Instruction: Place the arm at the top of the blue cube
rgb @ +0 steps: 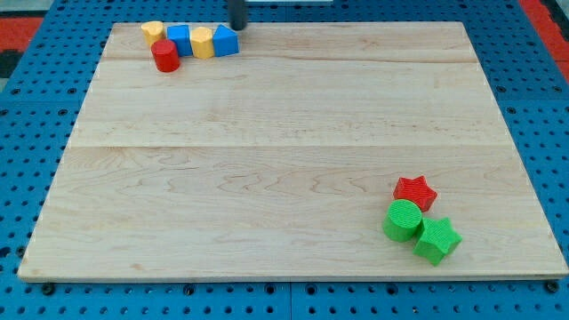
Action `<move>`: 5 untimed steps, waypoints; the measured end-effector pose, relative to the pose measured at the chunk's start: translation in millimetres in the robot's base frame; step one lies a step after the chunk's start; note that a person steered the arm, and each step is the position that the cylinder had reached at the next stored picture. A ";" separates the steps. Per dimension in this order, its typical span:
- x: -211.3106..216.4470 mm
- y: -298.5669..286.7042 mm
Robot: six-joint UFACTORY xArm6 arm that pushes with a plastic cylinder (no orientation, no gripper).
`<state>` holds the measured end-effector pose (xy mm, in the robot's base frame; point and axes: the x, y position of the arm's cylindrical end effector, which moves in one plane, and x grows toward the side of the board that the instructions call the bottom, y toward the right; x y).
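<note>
Hovering at the tabletop (284, 133)'s top edge, my tip (238, 28) sits just above the blue wedge-shaped block (227, 41); the rod carries no fingers. The blue cube (180, 39) lies between two yellow blocks (153, 33) (203, 42), with a red cylinder (165, 56) beside them.

On the pale wood-grain counter (267, 178) sit two yellow blocks (153, 33), two blue (180, 39), a red cylinder (165, 56), a red star (415, 192), and two green (403, 220), under a dark rod (238, 12).

A lab bench: wooden board (293, 160) on a blue perforated mounting plate (533, 98).
</note>
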<state>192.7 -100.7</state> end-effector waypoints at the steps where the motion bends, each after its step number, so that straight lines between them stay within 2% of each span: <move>1: -0.9 -26.4; 3: -0.6 -47.2; 5: -1.5 -109.7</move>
